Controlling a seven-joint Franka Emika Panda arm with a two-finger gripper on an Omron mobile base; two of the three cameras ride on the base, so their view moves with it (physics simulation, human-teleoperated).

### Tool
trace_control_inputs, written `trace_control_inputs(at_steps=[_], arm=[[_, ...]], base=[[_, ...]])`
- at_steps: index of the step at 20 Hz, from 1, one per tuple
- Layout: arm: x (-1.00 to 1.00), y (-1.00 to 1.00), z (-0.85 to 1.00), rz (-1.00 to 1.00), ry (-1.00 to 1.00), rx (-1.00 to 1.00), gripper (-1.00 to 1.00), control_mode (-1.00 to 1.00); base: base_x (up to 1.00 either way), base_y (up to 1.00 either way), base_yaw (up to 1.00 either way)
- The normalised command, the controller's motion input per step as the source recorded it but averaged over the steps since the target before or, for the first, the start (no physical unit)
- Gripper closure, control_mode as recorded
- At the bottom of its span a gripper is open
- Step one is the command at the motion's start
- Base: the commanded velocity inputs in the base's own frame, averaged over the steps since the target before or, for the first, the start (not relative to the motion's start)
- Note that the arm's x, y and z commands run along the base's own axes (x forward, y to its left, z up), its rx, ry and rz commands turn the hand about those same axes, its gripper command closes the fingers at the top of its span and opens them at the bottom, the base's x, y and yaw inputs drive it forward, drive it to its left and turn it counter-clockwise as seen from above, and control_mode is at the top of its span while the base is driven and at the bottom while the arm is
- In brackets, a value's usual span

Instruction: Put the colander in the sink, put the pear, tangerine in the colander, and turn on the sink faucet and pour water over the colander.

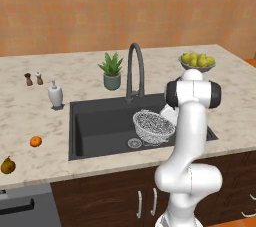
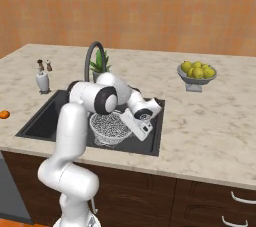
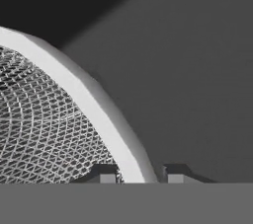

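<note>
Pincer (image 3: 138,177) sits low in the sink, its two dark finger tips straddling the colander rim, one tip inside the mesh, one outside. Rim runs between them with a sliver of gap on each side (can't tell whether they actually bite it, so grip state: cannot tell).

Colander (image 1: 153,126), a round bowl of fine white-grey wire mesh with a thin pale rim, is inside the large rectangular dark charcoal sink (image 1: 95,126), right half of the basin, tilted a bit. Round silver drain (image 1: 134,143) shows just left of it on the basin floor.

White arm bends down over the sink's right edge; wrist hides part of the colander in the right base view.

Tall dark grey gooseneck faucet (image 1: 135,71) stands behind the sink at its back edge, spout arching forward.

Small round bright orange tangerine (image 1: 35,141) lies on the marble-pattern bench (image 1: 30,116), left of the sink. Yellow-brown pear (image 1: 7,165) with a darker olive side lies further left and nearer the front edge, apart from the tangerine.

Also on the bench: white soap dispenser bottle (image 1: 55,95) at the sink's back-left corner, two small brown shakers (image 1: 33,78) behind it, potted green plant (image 1: 112,71) left of the faucet, grey footed bowl of yellow-green fruit (image 1: 197,62) far right.
</note>
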Motion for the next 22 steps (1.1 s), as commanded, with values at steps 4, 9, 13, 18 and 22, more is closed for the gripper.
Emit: trace_control_inputs(at_steps=[4,9,13,18,22], arm=[[-0.19,0.75,-0.20,-0.10,-0.11,-0.19,1.00,-1.00],[-0.80,0.82,-0.16,-0.08,-0.27,-0.22,1.00,-1.00],[-0.99,0.99,-0.06,-0.07,-0.40,-0.18,1.00,-1.00],[-0.75,0.88,-0.19,-0.08,-0.35,-0.15,1.00,-1.00],[-0.04,0.74,-0.60,-0.13,-0.22,-0.13,1.00,-1.00]], base=[[0.00,0.00,0.00],[0.00,0.00,0.00],[0.00,0.00,0.00],[0.00,0.00,0.00],[0.00,0.00,0.00]])
